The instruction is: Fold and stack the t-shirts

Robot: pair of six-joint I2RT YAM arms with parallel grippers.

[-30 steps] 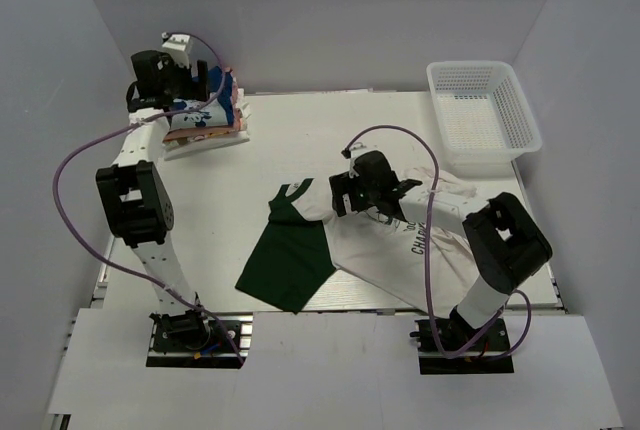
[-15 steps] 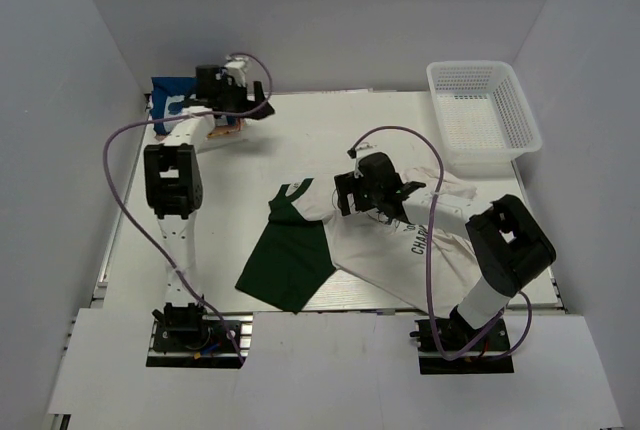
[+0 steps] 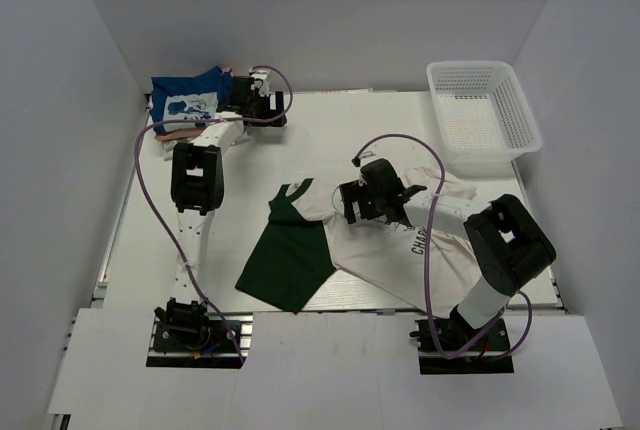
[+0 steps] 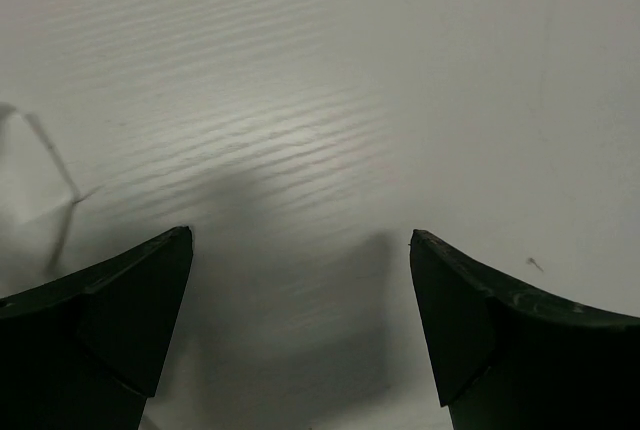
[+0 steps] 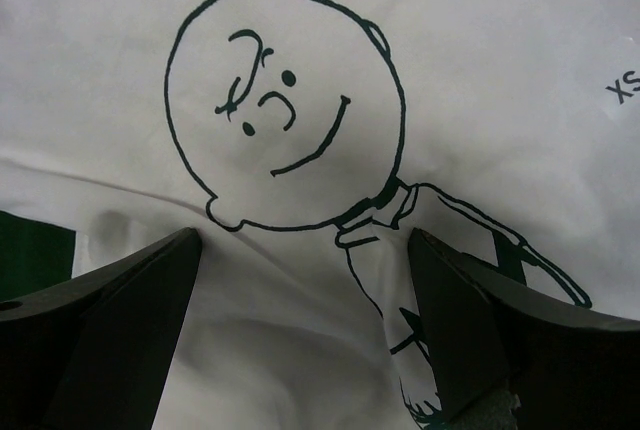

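Observation:
A cream t-shirt (image 3: 420,250) with a cartoon-boy drawing (image 5: 285,110) and dark lettering lies spread at centre right. A dark green t-shirt (image 3: 287,255) lies beside it, partly under its left edge. A folded blue t-shirt with white print (image 3: 185,100) tops a stack with pinkish cloth at the back left. My right gripper (image 3: 352,200) is open just above the cream shirt, its fingers (image 5: 110,320) either side of the drawing. My left gripper (image 3: 278,110) is open and empty over bare table (image 4: 320,100), right of the stack.
A white mesh basket (image 3: 482,115) stands at the back right corner. White walls close in the table on three sides. Purple cables loop off both arms.
My left arm has swung right, away from the blue shirt stack, and now hangs over bare table. The blue shirt lies on the stack. My right gripper shifted slightly toward the near side over the cream shirt.

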